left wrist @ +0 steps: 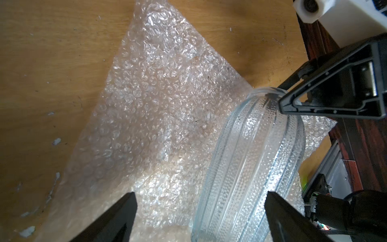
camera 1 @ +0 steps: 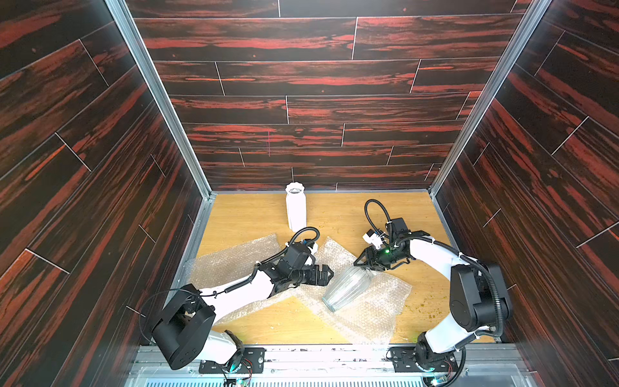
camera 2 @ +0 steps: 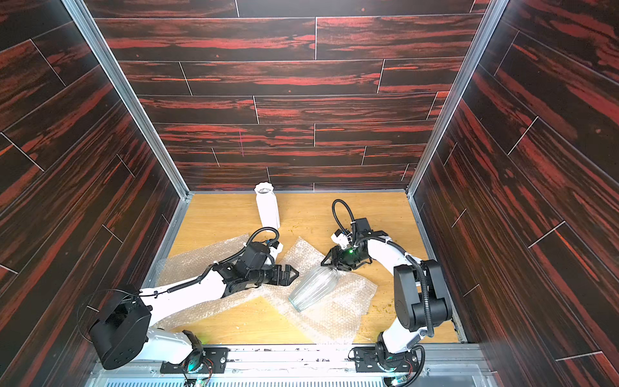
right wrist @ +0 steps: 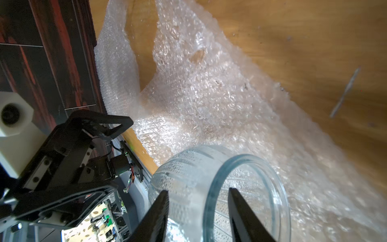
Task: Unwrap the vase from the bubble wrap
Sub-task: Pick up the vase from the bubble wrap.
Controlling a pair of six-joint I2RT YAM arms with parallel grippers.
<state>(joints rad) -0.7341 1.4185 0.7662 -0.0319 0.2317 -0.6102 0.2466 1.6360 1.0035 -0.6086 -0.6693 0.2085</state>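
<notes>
Since the glass vase (camera 1: pixel 348 288) already lies bare on its side, the wrap is off it and the job looks nearly done. Starting at the left, one sheet of bubble wrap (camera 1: pixel 234 258) lies flat under the left arm, behind the left claw (camera 1: pixel 330 272). That claw is wide open and holds nothing. It hangs just over the second sheet (camera 1: pixel 368 315), with the vase's side right beside its tips. I think it is there to stop the vase from rolling. Farther out past this claw, a white vase (camera 1: pixel 295 207) stands upright on the table (camera 1: pixel 338 214), well apart. Next comes the glass vase, resting on the second sheet with its mouth at the right claw (camera 1: pixel 364 267). This claw's jaws stand part way open, one finger (right wrist: pixel 243 220) inside the mouth and one outside, so the rim sits between them. I see a gap on each side, so it is not pinching yet. Nothing blocks the claw, but the glass is round and could slip. Past the right claw, small crumbs (camera 1: pixel 422 306) dot the table
</notes>
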